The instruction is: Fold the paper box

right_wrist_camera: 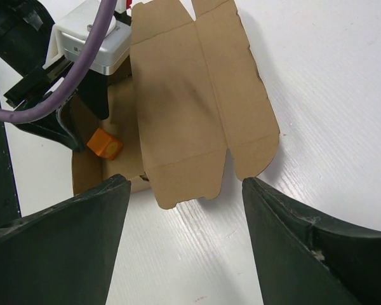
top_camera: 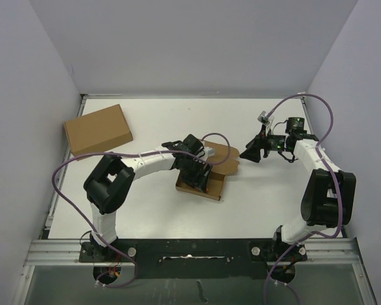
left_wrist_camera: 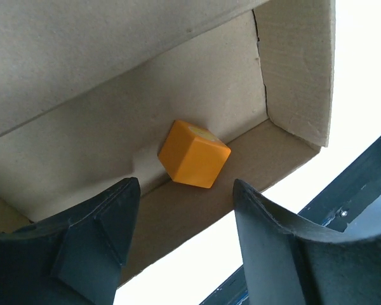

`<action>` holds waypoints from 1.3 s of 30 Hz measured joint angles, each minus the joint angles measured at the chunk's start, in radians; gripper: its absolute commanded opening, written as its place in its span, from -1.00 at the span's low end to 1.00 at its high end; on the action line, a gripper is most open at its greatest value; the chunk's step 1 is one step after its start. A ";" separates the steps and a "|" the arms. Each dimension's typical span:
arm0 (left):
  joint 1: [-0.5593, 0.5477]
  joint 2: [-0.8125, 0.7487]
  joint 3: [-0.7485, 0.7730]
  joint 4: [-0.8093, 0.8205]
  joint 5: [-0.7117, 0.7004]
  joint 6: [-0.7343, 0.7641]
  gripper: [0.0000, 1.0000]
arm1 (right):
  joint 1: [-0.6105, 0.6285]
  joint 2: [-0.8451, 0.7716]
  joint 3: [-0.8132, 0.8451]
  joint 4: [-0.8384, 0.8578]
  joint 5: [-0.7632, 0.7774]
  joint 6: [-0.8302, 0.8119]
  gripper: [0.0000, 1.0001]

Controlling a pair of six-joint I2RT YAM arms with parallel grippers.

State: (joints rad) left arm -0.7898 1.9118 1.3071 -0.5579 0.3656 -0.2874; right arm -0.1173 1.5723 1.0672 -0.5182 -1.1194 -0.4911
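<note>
Your paper box [top_camera: 219,170] sits mid-way across the table [top_camera: 178,121], tray walls raised around the orange cube [left_wrist_camera: 193,154], but its lid [right_wrist_camera: 184,108] lies flat, untucked, while the left gripper [left_wrist_camera: 184,187] above the tray and the right gripper [right_wrist_camera: 185,180] facing the lid both hang spread, empty.

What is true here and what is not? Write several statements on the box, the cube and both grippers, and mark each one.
1. The orange cube lies inside the paper box. True.
2. The left gripper is shut on the cube. False: its fingers are apart and the cube lies untouched beyond them.
3. The box's lid is folded shut. False: it lies open, spread on the table.
4. The right gripper is open and holds nothing. True.
5. The larger plain box sits to the right of the paper box. False: it sits far off to the left.
</note>
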 measured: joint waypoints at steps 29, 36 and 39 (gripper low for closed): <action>0.433 -0.626 -0.603 0.755 -0.032 -0.152 0.59 | 0.015 0.000 -0.008 0.071 -0.071 0.205 0.44; 0.559 -0.285 -0.434 0.865 0.218 -0.341 0.33 | 0.021 0.000 -0.042 0.125 -0.081 0.292 0.43; 0.558 -0.142 -0.307 0.831 0.303 -0.364 0.33 | 0.021 0.001 -0.042 0.132 -0.087 0.301 0.43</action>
State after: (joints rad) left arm -0.2321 1.7702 0.9997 0.2729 0.6682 -0.6518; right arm -0.0963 1.5730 1.0252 -0.3862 -1.2060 -0.1902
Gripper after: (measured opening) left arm 0.668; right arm 0.716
